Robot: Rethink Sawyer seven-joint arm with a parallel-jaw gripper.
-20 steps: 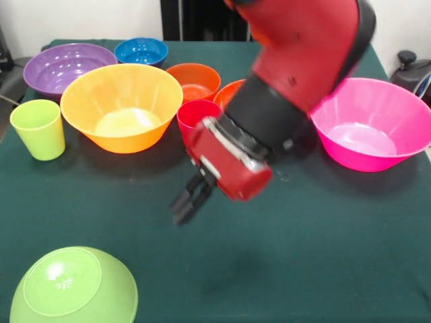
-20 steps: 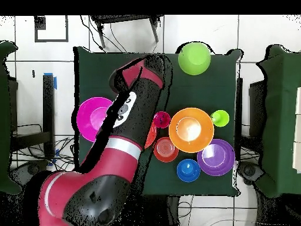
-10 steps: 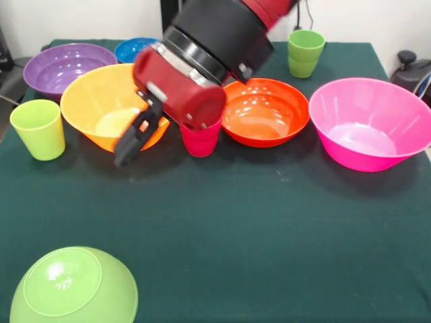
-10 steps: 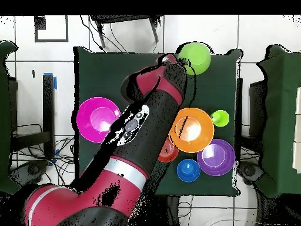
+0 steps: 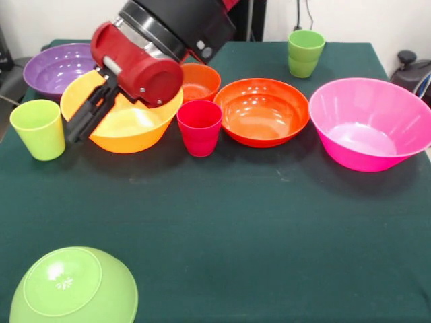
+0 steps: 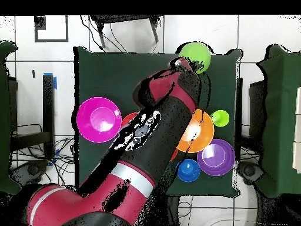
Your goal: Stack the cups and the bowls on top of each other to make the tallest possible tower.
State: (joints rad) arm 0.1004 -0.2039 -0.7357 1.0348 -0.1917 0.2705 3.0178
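1. Pincer of our arm hangs in front of the yellow-orange bowl, near the light green cup at the left of the front view; it is clenched, and it holds nothing that we can see.
2. We see the lime green bowl lying rim-down alone at the near left corner of the dark green tabletop, well apart from the rest.
3. We see the red-pink cup upright between the yellow-orange bowl and the medium orange bowl.
4. We find the large pink bowl upright at the right, and a second green cup behind.
5. We note the purple bowl and small dark orange bowl at the back; nothing is stacked.
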